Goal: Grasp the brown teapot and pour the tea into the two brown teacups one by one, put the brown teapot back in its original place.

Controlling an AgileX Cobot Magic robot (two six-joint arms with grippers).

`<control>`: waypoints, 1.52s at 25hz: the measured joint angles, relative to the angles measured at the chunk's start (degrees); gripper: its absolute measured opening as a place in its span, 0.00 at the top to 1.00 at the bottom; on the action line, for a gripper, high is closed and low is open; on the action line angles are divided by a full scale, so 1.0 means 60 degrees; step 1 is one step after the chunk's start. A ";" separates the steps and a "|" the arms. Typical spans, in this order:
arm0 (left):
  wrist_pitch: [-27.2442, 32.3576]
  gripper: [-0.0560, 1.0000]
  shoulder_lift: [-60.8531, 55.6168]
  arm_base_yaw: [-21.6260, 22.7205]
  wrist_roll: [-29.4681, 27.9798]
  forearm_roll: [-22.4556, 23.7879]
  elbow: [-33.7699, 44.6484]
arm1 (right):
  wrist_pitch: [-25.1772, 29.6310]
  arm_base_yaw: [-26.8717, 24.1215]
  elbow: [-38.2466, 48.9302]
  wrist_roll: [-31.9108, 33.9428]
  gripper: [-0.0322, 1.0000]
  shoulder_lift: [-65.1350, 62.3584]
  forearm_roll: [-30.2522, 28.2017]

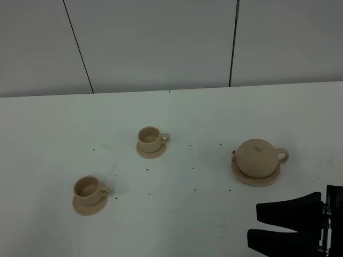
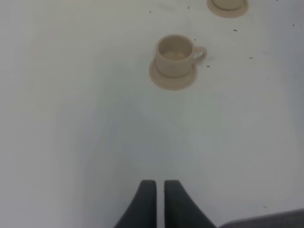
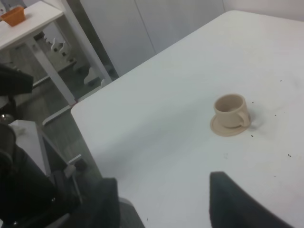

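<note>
The brown teapot (image 1: 259, 157) stands with its lid on, on its wide saucer (image 1: 242, 175), at the right of the table. One teacup (image 1: 150, 137) on a small saucer is at the middle. The other teacup (image 1: 88, 188) on its saucer is at the front left. My right gripper (image 1: 253, 223) is open and empty at the front right, in front of the teapot. In the right wrist view the right gripper (image 3: 161, 194) is wide open and a teacup (image 3: 231, 110) lies beyond it. My left gripper (image 2: 160, 183) is shut and empty, well short of the front-left teacup (image 2: 175, 54).
The white table (image 1: 187, 214) has small dark specks on it. The right wrist view shows the table's left edge (image 3: 83, 137), dark arm hardware beside it, and another white table (image 3: 28, 21) with an orange object beyond. A grey panelled wall stands behind the table.
</note>
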 joint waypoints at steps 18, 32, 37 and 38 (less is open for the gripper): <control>-0.0038 0.84 0.0000 0.0000 -0.0030 0.0363 0.0000 | -0.0077 0.0000 0.0000 0.0211 0.56 0.0000 0.0240; -0.0049 0.82 0.0000 0.0000 -0.0030 0.0371 0.0000 | -0.0305 0.0000 -0.0259 0.0787 0.57 0.0000 0.0982; -0.0049 0.82 0.0000 0.0024 -0.0033 0.0371 0.0000 | -0.0317 0.0000 -0.0599 0.0787 0.60 0.0000 0.0993; -0.0049 0.81 0.0000 0.0113 -0.0033 0.0371 0.0000 | -0.0317 0.0000 -0.0647 0.0787 0.60 0.0000 0.0993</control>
